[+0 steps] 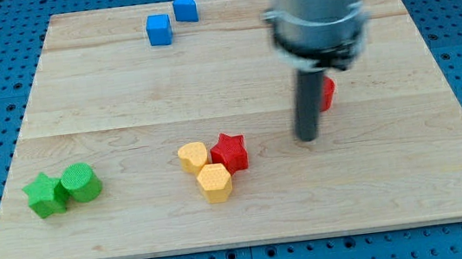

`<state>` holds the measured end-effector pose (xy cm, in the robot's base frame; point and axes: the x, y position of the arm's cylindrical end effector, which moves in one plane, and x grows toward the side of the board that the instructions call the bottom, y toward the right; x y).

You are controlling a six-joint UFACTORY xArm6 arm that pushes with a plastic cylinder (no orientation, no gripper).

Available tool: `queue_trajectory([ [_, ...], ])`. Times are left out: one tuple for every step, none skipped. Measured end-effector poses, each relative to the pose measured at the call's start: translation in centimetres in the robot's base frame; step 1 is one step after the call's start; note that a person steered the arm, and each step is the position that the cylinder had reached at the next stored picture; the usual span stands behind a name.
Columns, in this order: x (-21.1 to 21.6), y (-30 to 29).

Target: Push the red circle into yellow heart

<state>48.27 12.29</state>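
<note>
Tool: my tip point(307, 138) is resting on the surface point(124, 107), a bare rod with nothing to open or close, holding nothing.
Red circle point(327, 93): sitting just behind the rod toward the view's right, mostly hidden; it seems to be touching the rod, though blur makes that unsure.
Yellow heart point(192, 156): lying well to the view's left of my tip, touching the red star point(230, 151) and the yellow hexagon point(214, 183).
Green pair: a green star point(45, 195) and green cylinder point(81, 182) are sitting together at lower left.
Blue pair: a blue cube point(158, 29) and another blue block point(186, 7) are sitting near the top.

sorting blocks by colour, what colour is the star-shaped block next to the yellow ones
Red; the star shows plainly in the camera view.
</note>
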Motion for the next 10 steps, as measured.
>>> queue_trajectory([
  [-3.0, 7.9],
  [-5.9, 6.6],
  [-4.3, -0.6],
  [-2.5, -7.4],
  [-5.9, -6.6],
  [-7.9, -6.6],
  [-8.0, -8.7],
  [-5.9, -12.1],
  [-2.9, -14.4],
  [-3.1, -15.4],
])
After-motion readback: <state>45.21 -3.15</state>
